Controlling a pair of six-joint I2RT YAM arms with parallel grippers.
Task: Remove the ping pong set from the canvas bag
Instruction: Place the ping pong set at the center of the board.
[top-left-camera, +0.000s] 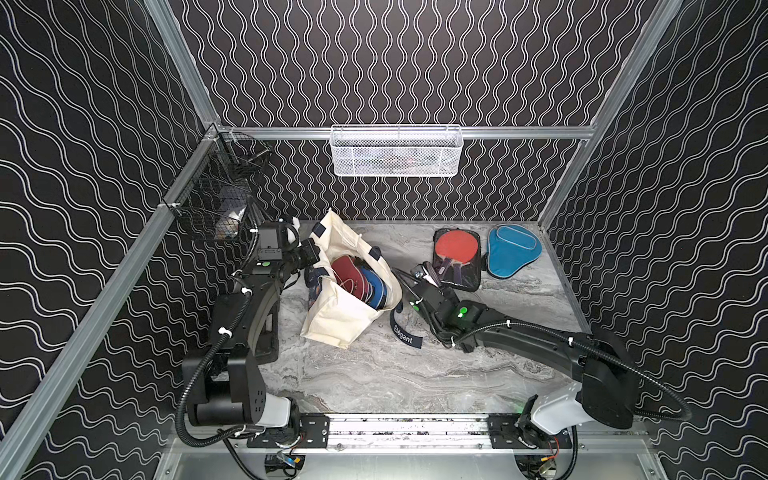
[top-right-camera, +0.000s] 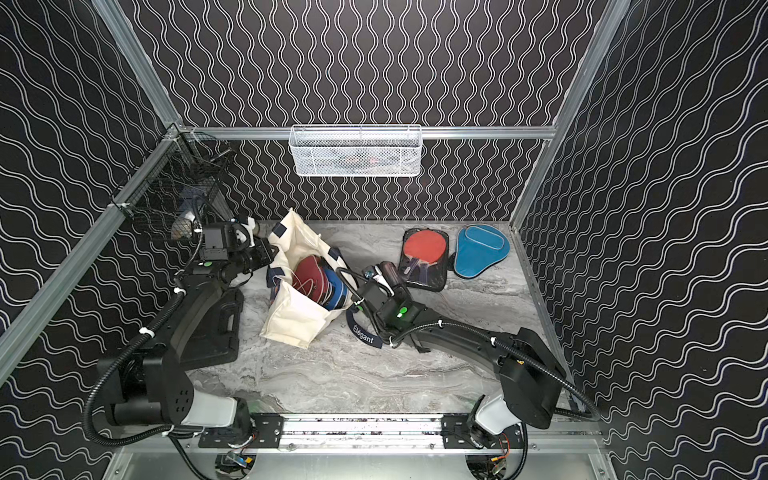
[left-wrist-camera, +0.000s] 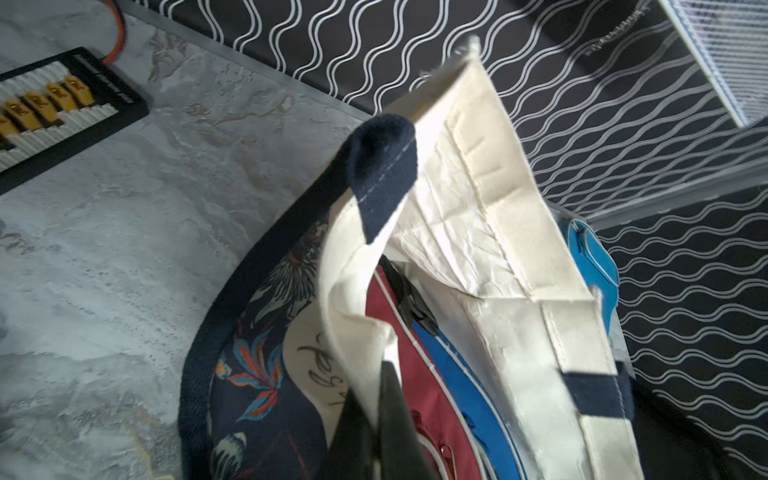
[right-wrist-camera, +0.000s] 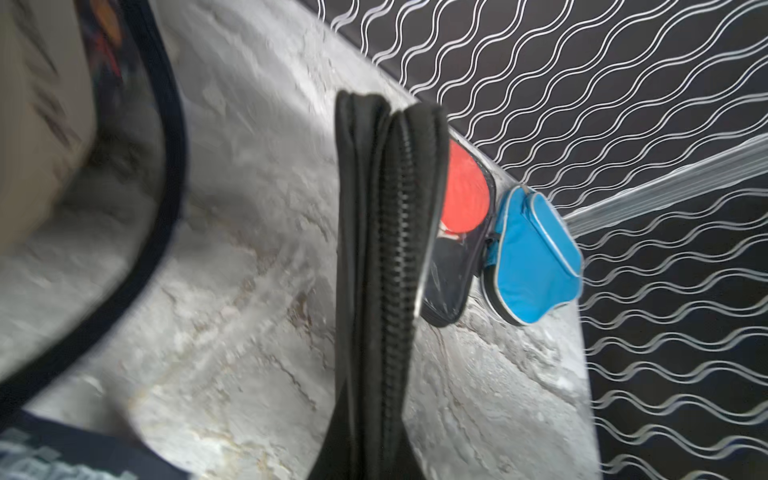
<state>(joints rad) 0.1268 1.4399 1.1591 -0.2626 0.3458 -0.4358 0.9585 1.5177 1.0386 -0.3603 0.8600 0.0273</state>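
The right fingers (top-left-camera: 428, 277) are pressed together on a black-edged pouch (right-wrist-camera: 386, 249), which they hold on edge. Its zip faces the wrist camera and its long axis runs straight out from the fingers. Beyond its far end, a second clear pouch (top-left-camera: 457, 257) with a red paddle lies flat on the surface (top-left-camera: 395, 374). A teal cover (top-left-camera: 513, 249) lies just past that pouch and touches its edge. Both are already out of the canvas bag (top-left-camera: 345, 320), which slumps open on the other side of these fingers, near them.

The left fingers (left-wrist-camera: 397, 415) pinch the cream rim of the bag. Just past them in the mouth, the maroon cover (top-left-camera: 347, 272) and the blue cover (top-left-camera: 378, 289) stand on edge side by side, both inside the bag.

The coming move probably turns on the held pouch being upright while its place is flat. The bare surface lies below and ahead of the right fingers, short of the lying pouch. The held pouch would need tipping onto its broad face there, or it may come down on that pouch's near edge. The right arm is much the nearer to that spot, and the left arm looks best left holding the mouth open.
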